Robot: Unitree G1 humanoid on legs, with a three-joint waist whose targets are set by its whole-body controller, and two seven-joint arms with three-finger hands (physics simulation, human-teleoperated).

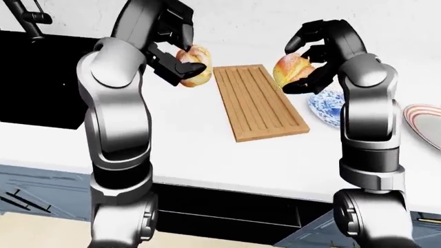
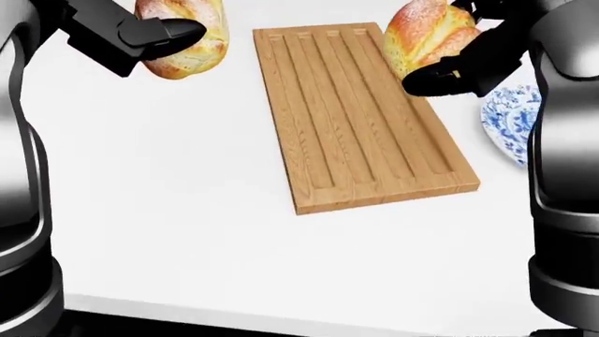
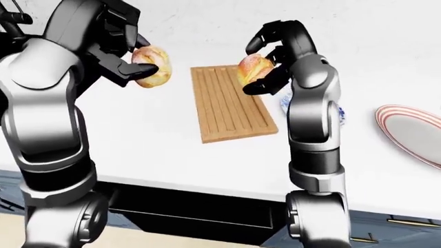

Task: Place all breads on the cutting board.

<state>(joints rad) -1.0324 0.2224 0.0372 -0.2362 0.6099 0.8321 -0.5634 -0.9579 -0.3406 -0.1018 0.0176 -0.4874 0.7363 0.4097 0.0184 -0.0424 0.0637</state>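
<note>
The grooved wooden cutting board (image 2: 360,119) lies bare on the white counter, in the middle of the head view. My left hand (image 2: 163,34) is shut on a golden bread loaf (image 2: 192,56), held in the air just left of the board's top left corner. A second loaf (image 2: 421,31) hangs over the board's top right edge, with my right hand (image 2: 454,67) shut on it.
A blue patterned plate (image 2: 510,123) sits on the counter right of the board, under my right arm. Farther right lies a red-striped plate (image 3: 410,132). A black sink (image 1: 34,77) with a faucet (image 1: 27,15) is at the far left. The counter's near edge (image 1: 227,186) runs below.
</note>
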